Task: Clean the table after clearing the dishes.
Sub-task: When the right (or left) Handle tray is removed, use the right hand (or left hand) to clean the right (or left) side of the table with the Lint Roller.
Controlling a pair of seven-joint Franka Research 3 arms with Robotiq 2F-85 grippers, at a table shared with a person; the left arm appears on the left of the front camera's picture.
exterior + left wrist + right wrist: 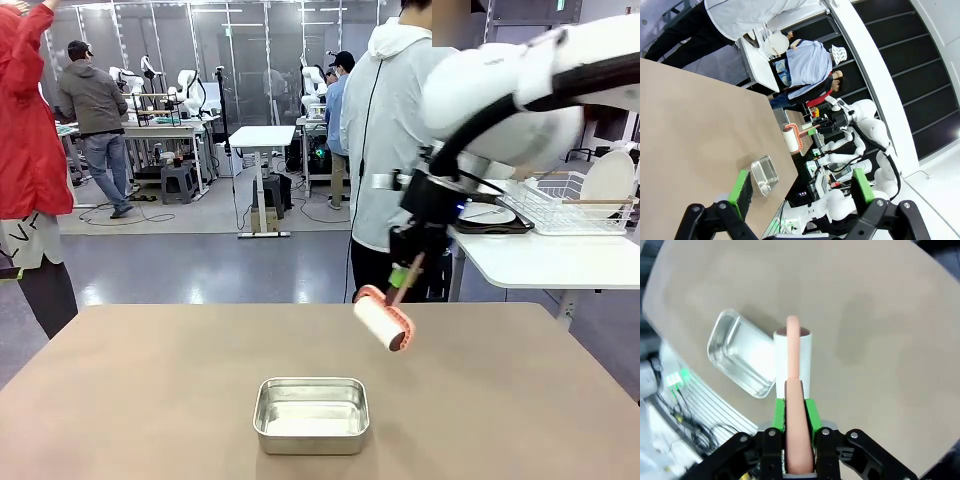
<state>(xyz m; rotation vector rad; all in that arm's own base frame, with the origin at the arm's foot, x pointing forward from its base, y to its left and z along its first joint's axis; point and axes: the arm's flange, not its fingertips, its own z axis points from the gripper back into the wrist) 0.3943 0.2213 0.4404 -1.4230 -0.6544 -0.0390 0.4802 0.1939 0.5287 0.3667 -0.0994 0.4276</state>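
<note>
Left end effector (801,186): jaws spread wide, nothing in them.

Steel pan (311,413): near the near edge of the surface (150,390), about midway along it, looks empty.

Right end effector (400,274): clamped tight on the pink handle of a lint roller (383,322). The white roll is tilted and seems to be raised over the far half, right of centre.

Dishes (488,214): already off the surface. One plate on a dark tray sits on the white side table (540,262) beyond the far right corner.

Handling, as judged:
- Level the roll before lowering it, so its full length meets the surface.
- Press lightly.
- Run straight, overlapping passes from the far edge toward the near one.
- Stop short of the pan, since a knock could send it sliding.
</note>
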